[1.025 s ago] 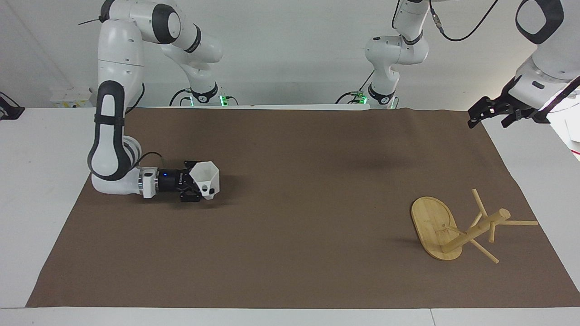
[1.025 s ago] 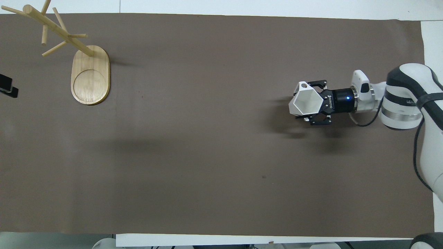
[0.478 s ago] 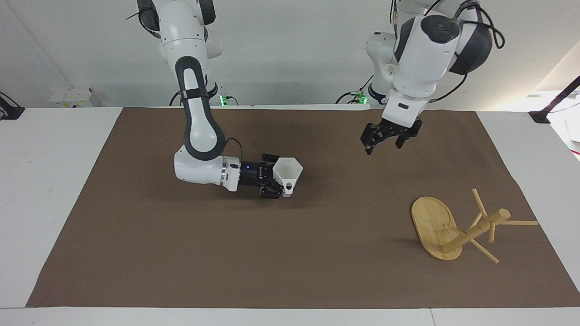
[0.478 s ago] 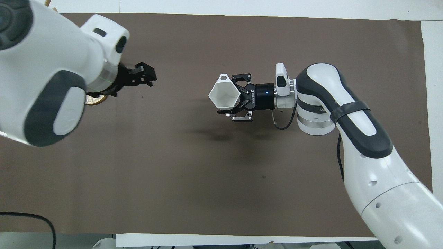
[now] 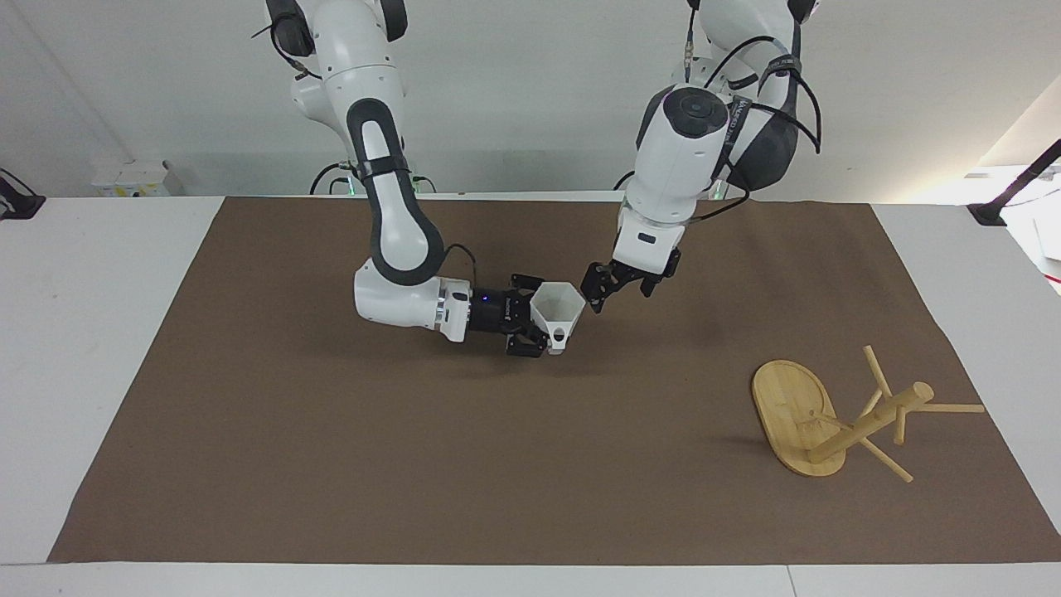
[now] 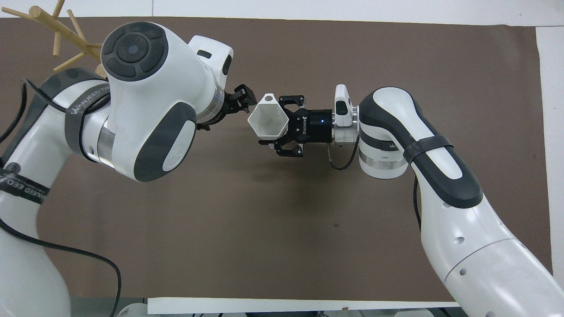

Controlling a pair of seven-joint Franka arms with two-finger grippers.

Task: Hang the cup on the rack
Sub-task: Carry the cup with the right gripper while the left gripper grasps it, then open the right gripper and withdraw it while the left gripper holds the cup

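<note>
**Cup held mid-mat, left gripper closing in**

Cup [image 5: 561,313] sits in the right gripper [image 5: 537,325], fingers closed on its body from the side, clear of the brown mat [image 5: 331,464] and over the mat's middle. Cup interior looks empty in the overhead view. Its long axis stands roughly upright: base down toward the mat, open hexagonal mouth facing up. Handle loop [image 5: 559,335] shows low on the cup in the facing view; in the overhead view it sits at the rim's edge away from the robots.

Right arm [image 6: 396,127] reaches in nearly level from its end of the table, wrist in line w/ the cup.

Left gripper [image 5: 603,288] hangs just beside the cup's mouth, pointing nearly straight down, fingertips close to the rim w/out visible contact. Fingers are wide apart, nothing between them. Left arm [image 6: 145,97] comes down steeply from its base and covers much of the mat at its end in the overhead view.

Rack [image 5: 837,414] stands on the mat toward the left arm's end, farther from the robots than the cup, well apart from both grippers. No cup on its pegs. Overhead view shows only its upper pegs; the base is hidden by the left arm.

Vs 0.5 s ago: right gripper has carried the cup a bit further toward the left arm's end; left gripper has dropped and moved from well apart to right at the cup's mouth. Rack unmoved.
</note>
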